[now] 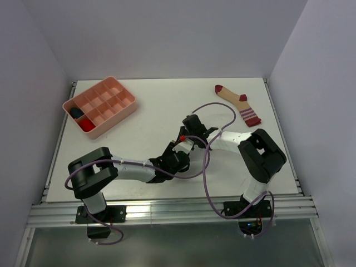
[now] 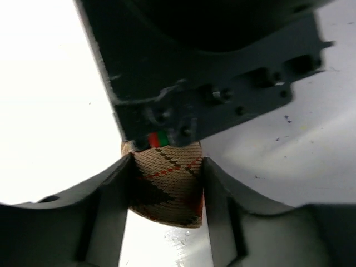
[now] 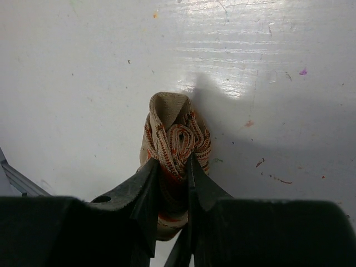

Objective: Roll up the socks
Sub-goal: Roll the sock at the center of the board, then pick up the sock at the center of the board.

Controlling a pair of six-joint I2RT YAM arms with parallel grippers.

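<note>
So the right gripper (image 3: 177, 167) was pinching the rolled argyle sock (image 3: 173, 136), the left gripper (image 2: 166, 162) was closing on its sides too; the striped sock (image 1: 238, 103) sat far right.

Knitted cloth argyle sock (image 3: 177, 142) on a glossy (lightly scuffed) white table (image 3: 83, 67).

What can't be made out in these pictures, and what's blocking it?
Top view: the argyle sock is mostly hidden beneath the left gripper and right gripper.
Left wrist view: the right gripper's body covers the sock's upper part; whether the left fingers squeeze it is unclear.
Right wrist view: the roll's lower end sits behind the right fingers.
Top view: dark bundle and red bundle in the pink tray, too small to identify.
</note>
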